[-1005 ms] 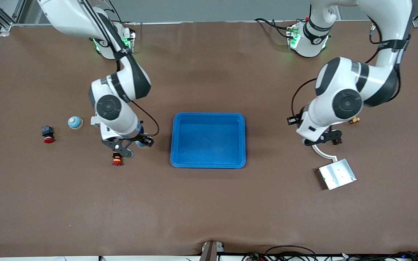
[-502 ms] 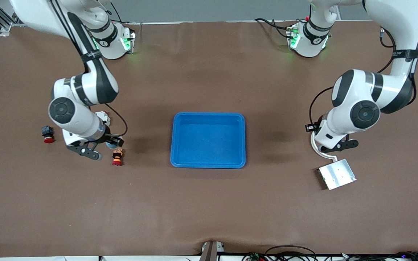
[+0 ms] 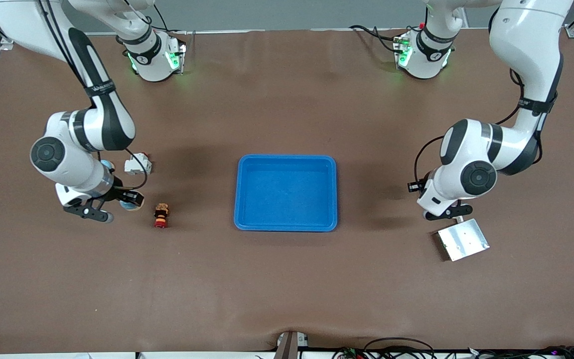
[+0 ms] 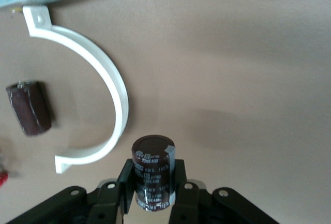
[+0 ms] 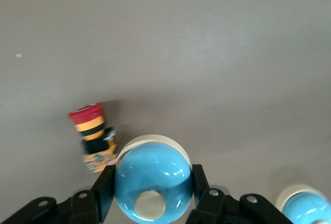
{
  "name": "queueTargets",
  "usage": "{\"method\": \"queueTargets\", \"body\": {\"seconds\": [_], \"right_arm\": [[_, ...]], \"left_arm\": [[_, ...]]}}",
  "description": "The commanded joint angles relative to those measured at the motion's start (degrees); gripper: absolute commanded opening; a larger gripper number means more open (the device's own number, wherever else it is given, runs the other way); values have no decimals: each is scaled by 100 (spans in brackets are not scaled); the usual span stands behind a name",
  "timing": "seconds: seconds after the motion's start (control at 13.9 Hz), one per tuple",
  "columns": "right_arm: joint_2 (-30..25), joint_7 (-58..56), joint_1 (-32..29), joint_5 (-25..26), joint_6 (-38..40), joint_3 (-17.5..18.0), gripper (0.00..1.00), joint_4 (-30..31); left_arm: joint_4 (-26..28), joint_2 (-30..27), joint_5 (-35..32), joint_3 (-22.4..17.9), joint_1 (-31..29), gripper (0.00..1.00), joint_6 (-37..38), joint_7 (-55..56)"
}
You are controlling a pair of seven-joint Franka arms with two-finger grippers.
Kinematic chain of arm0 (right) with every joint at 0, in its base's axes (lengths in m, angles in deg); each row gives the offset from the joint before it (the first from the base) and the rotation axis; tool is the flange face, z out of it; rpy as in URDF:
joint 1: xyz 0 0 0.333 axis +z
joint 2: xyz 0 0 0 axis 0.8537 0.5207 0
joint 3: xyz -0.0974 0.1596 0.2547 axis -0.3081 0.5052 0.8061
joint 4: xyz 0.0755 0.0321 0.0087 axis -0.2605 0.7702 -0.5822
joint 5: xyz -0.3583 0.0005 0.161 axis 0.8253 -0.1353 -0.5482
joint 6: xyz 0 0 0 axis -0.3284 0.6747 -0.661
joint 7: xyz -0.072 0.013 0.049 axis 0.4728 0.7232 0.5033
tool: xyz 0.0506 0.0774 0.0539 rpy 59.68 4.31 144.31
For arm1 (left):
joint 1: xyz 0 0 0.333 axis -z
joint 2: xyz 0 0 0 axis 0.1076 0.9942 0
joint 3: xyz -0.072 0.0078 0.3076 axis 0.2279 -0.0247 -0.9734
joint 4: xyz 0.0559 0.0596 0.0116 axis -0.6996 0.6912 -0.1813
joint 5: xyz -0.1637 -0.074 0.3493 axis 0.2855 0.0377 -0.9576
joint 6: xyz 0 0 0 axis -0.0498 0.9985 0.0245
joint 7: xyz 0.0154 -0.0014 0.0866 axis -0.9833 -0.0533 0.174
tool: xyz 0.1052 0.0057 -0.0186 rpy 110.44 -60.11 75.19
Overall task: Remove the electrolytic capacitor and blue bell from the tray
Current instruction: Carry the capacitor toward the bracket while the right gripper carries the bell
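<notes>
Tray (image 3: pixel 286 192): blue, mid-table, nothing visible inside it.

Right gripper (image 5: pixel 149 182): clamped on the blue bell (image 5: pixel 150 175), hanging over the table toward the right arm's end, well apart from the tray.

Left gripper (image 4: pixel 152 180): clamped on the capacitor (image 4: pixel 152 172), hanging over the table toward the left arm's end, just beside the metal plate (image 3: pixel 463 239).

Step in hand: carry-out, judged near its end, both items clear of the tray. Next move calls for lowering each onto bare table and releasing, avoiding neighbours.

View differences:
- Front view hides the held capacitor under the wrist.
- Right wrist view shows the red-capped button (image 5: pixel 93 136) lying close by and a second bell (image 5: pixel 305 206).
- Left wrist view shows a white curved clip (image 4: pixel 98 94) and a second dark cylinder (image 4: pixel 29 107) on the table.
</notes>
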Motion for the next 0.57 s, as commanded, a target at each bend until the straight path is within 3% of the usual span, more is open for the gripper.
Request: {"method": "queueTargets", "body": {"seconds": [0.0,0.5], "right_arm": [[-49,-460,-346,-4,-167,118,0,134],[302,-954,-663,-232,-545,127,0,134]], "left_arm": [[-48,215,-244,12,-22,0,-179,-78],[-66,550,-367,-32,-110,0,-575,-69]]}}
